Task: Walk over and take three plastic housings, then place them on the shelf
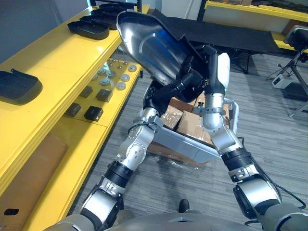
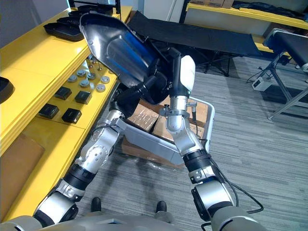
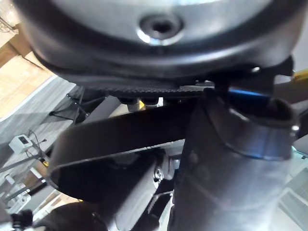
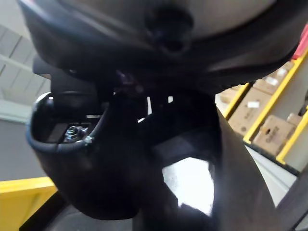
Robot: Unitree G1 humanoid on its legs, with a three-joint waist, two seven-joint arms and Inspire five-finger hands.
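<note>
Holding a large glossy black plastic housing [image 1: 149,41] aloft beside the yellow shelf [image 1: 57,62], left robot hand [image 1: 166,89] and right robot hand [image 1: 209,54] at its lower end, the right closed on it, the left's grasp impossible to tell. In the right wrist view, brown cardboard boxes [image 4: 273,133] on yellow racking [image 4: 274,102]; pale ceiling panels at upper left.

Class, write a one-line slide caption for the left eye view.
With the left hand at it, its grasp impossible to tell, the right hand holds a glossy plastic housing up beside the yellow shelf, above a cart of boxes.
</note>
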